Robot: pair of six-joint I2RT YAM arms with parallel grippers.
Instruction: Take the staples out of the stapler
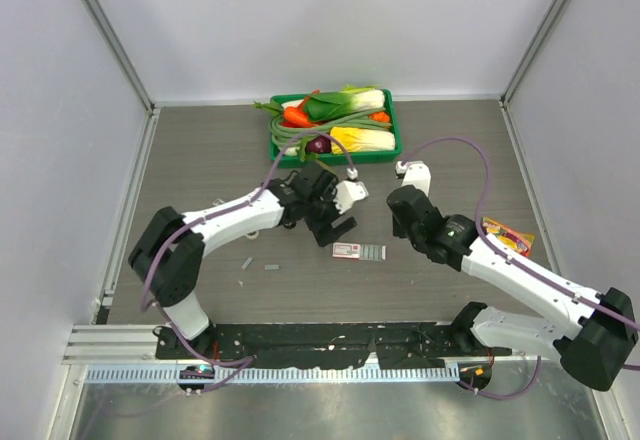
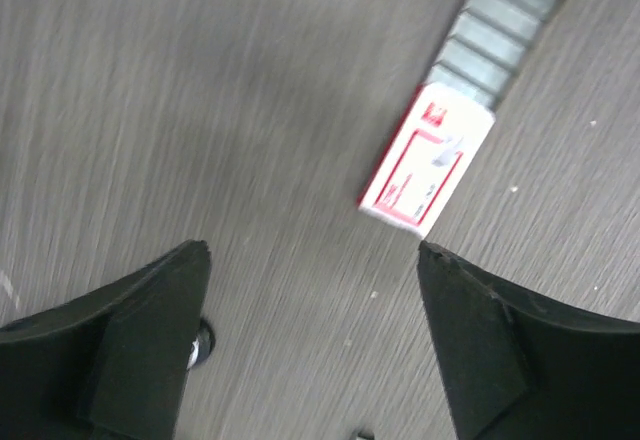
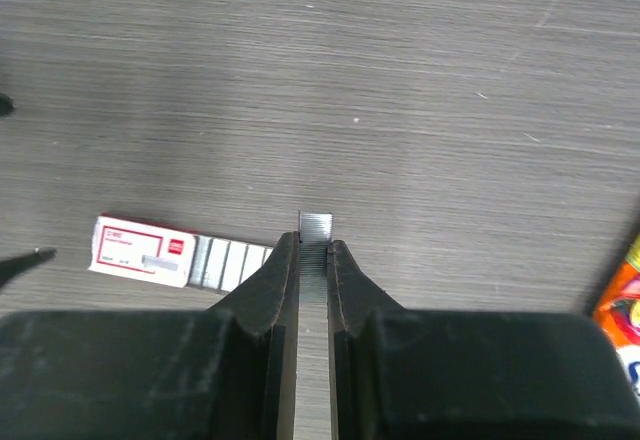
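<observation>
A short strip of staples point(image 3: 316, 227) is clamped between the fingers of the right gripper point(image 3: 315, 245), which is pinched tight around it. Only the end of the strip is seen sticking out past the fingertips, raised above the table point(image 1: 200, 160) and not resting on it. In the right wrist view, a red-and-white staple box point(image 3: 140, 251) is seen lying flat on the table to the left of that gripper. Its inner tray point(image 3: 232, 262) is slid out toward the gripper and is filled with grey rows of staples.

The left gripper point(image 2: 312, 253) is held with its jaws spread wide and nothing is gripped between them. In the left wrist view, bare table is seen between the two fingertips, and the staple box is seen just beyond them, untouched.

From above, the box is seen between the two grippers and a little nearer the arm bases. A short grey strip point(image 1: 247, 262) and a second grey strip point(image 1: 271, 267) are seen lying on the table well to the left of the box, near each other but apart. A green tray point(image 1: 397, 135) piled with vegetables point(image 1: 350, 105) is set at the far side of the table. A colourful packet point(image 1: 508, 237) is seen lying beside the right arm.
</observation>
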